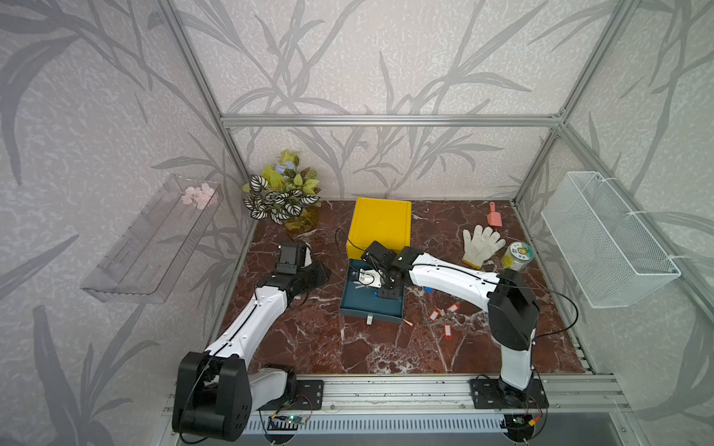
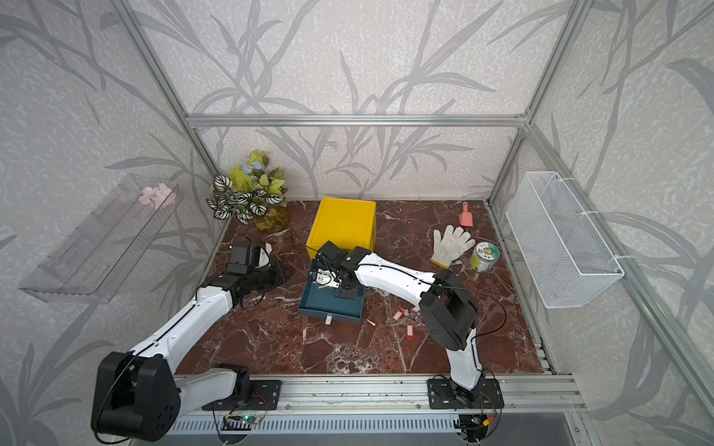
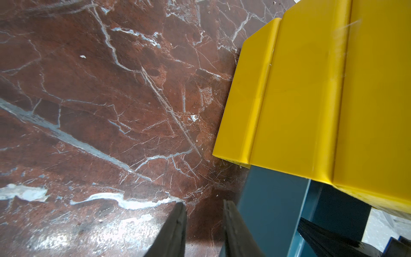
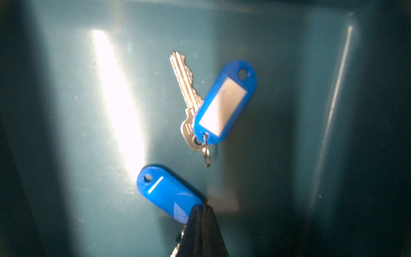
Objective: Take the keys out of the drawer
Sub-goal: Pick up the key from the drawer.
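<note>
Left arm stretched forward and low; left pincer parted, holding nothing. Right arm reaches inward, wrist bent down; right pincer clamped on keys.

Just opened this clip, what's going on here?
The right gripper is down inside the open drawer pulled out of the yellow box, jaws shut at the end of a blue tag, apparently pinching it. A second blue-tagged key lies loose on the drawer floor. Some red-tagged keys already sit on the table beside the drawer. The left gripper rests open by the box, holding nothing.
</note>
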Robot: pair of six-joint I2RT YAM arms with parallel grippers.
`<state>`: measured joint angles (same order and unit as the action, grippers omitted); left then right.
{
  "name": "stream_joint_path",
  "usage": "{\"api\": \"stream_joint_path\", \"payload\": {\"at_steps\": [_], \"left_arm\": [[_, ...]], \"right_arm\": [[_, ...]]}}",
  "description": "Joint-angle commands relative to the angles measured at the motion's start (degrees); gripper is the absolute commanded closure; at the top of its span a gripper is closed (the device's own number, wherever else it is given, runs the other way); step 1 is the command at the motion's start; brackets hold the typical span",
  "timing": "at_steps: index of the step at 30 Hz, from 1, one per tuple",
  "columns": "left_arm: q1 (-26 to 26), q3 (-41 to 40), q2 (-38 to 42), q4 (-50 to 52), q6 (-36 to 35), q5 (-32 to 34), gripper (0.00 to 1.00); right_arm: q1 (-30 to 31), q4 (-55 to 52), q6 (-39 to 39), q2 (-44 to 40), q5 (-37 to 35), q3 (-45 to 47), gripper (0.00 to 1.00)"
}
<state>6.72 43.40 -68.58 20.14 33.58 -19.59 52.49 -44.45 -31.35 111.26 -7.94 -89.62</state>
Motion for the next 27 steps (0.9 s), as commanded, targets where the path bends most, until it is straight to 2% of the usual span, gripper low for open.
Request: {"api": "stream_joint_path", "payload": {"at_steps": [1,19,27], "left_arm": [[-0.29,0.64,1.47,0.17,-0.69,0.24,0.68],[-0.26,2.02,4.44,1.21,-1.82,-0.64,0.68],[-0.30,3.75,5.56,2.83,-3.55,-0.66,0.69]], "right_arm": [[-0.57,-2.07,0.51,0.01,-0.23,0.13,1.00],[-0.55,-0.24,3.46,-11.09,5.25,2.82,1.00],[-0.55,3.79,7.95,-21.60,3.71,6.84,1.00]]}}
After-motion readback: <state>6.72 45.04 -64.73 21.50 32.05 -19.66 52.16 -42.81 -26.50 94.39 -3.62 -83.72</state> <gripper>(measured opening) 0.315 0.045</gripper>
